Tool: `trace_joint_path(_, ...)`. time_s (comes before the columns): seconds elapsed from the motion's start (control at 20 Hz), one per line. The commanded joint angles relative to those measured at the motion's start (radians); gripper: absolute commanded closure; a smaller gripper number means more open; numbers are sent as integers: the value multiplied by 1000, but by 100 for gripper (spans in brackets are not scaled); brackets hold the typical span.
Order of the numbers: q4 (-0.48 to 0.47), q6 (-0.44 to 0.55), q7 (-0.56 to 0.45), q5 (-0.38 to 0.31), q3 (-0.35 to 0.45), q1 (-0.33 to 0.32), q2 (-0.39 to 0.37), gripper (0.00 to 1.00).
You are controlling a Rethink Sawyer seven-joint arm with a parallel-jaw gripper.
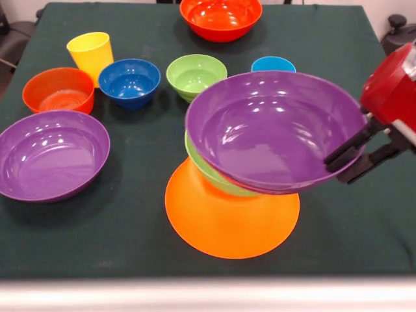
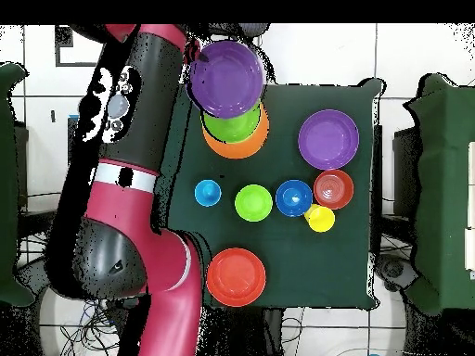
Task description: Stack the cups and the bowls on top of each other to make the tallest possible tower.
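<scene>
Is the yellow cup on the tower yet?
No. The yellow cup stands on the table behind the small red-orange bowl and the blue bowl, apart from the tower.

A tilted bowl (image 1: 276, 130) is held above another bowl (image 1: 214, 177) on the upturned base bowl (image 1: 227, 221).

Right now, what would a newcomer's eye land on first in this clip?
The big purple bowl, tilted and gripped at its rim by the gripper, whose black fingers pinch its right edge. It is held over a green bowl on the upturned orange bowl at the table's near middle. Next comes the second purple bowl, lying alone at the left.
</scene>
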Motion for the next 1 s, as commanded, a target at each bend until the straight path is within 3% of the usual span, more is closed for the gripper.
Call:
trace_joint_path(0.05, -19, -43, -221, -165, 63, 10, 55, 100)
trace_joint_path(0.4, -15, -44, -203, -236, 118, 22, 68, 100)
trace_joint_path(1.0, -9, 29, -158, -253, 162, 36, 79, 100)
